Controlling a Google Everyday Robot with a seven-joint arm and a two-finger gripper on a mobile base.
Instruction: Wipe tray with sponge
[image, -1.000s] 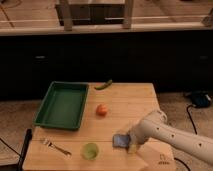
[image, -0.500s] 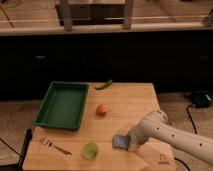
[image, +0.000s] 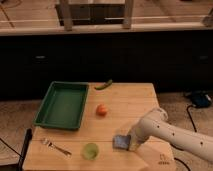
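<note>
— What sits at the left of the wooden bench (image: 135, 102)?
— The big green tray (image: 62, 105). It lies flat on the bench's left side, toward the back, with a low rim all the way around.
— And in front of the tray?
— A fork (image: 56, 146) lies near the front edge, turned a bit slantwise. To the right of it stands a small round green cup (image: 90, 150). The fork and the cup are near each other but do not touch.
— What comes next, going right?
— A little round orange fruit (image: 102, 109) rests near the tray's right rim, but apart from it. Behind the fruit, close to the back edge of the bench, lies a long thin green vegetable (image: 104, 85).
— Where is the sponge?
— The light-blue sponge (image: 120, 141) is at the front of the bench. It is right of the cup and well apart from the tray.
— And the gripper?
— The gripper (image: 130, 143) is right at the sponge's right edge, low over the bench. It is closed tight on the sponge.
— What is on the far right?
— The robot's white arm (image: 170, 132). It reaches in from the right side and bends down to the gripper.
</note>
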